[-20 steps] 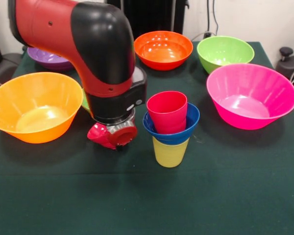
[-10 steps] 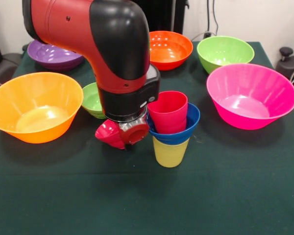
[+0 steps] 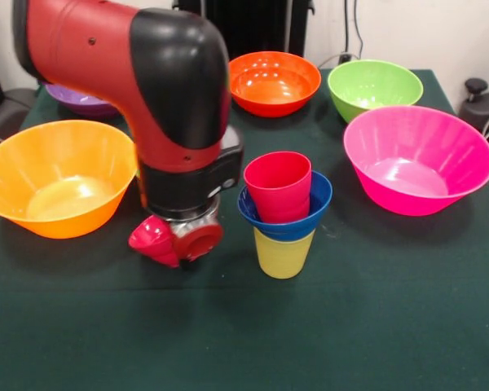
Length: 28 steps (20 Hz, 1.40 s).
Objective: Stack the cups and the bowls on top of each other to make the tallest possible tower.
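Carrying the small red bowl (image 3: 153, 239) tilted on its side at the gripper (image 3: 179, 243), the arm has been shifted back left, away from the tower (image 3: 284, 216), after being almost against it half a second ago; placement on top is therefore judged not yet lined up. The fingers are closed on the bowl. Tower sits at frame centre: yellow cup (image 3: 283, 254) at the bottom, blue bowl (image 3: 287, 224) on it, red cup (image 3: 279, 186) nested inside. Around it: pink bowl (image 3: 416, 159) right, green bowl upper right, orange bowl straight behind, large orange-yellow bowl (image 3: 57, 175) left, purple bowl (image 3: 80, 101) mostly hidden upper left. Nothing stands between gripper and tower; the risk is judged to be the wrist clipping the red cup.
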Available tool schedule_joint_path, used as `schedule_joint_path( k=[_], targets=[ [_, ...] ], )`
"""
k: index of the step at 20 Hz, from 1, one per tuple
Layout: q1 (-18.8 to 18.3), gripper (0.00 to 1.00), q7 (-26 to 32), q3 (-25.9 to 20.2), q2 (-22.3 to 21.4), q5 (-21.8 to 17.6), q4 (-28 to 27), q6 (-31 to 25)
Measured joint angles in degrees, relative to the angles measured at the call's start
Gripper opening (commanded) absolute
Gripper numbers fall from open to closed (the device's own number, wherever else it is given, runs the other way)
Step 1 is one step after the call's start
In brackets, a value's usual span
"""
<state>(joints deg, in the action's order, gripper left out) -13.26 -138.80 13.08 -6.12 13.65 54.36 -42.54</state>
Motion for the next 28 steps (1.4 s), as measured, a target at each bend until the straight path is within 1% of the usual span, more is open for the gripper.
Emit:
schedule_joint_path(
  k=[2, 4, 8, 13, 18, 21, 23, 24, 28],
  targets=[
    [-0.4, 0.00, 0.0, 0.1, 0.5, -0.3, -1.3, -0.3],
    [-1.2, 0.00, 0.0, 0.7, 1.7, -1.1, -4.3, -1.0],
    [-2.1, 0.00, 0.0, 1.3, 3.2, -2.4, -7.8, -1.1],
    [-2.3, 0.00, 0.0, 1.7, 4.0, -3.9, -10.0, -1.3],
    [-2.0, 0.00, 0.0, 1.8, 4.2, -4.1, -11.4, -3.2],
    [-1.5, 0.00, 0.0, 2.2, 4.6, -4.1, -13.9, -7.0],
    [-1.1, 0.00, 0.0, 2.5, 5.1, -4.1, -16.5, -10.5],
    [-0.9, 0.00, 0.0, 3.0, 5.7, -4.1, -19.4, -14.0],
    [-0.7, 0.00, 0.0, 4.5, 8.0, -3.4, -27.4, -22.4]
  ],
)
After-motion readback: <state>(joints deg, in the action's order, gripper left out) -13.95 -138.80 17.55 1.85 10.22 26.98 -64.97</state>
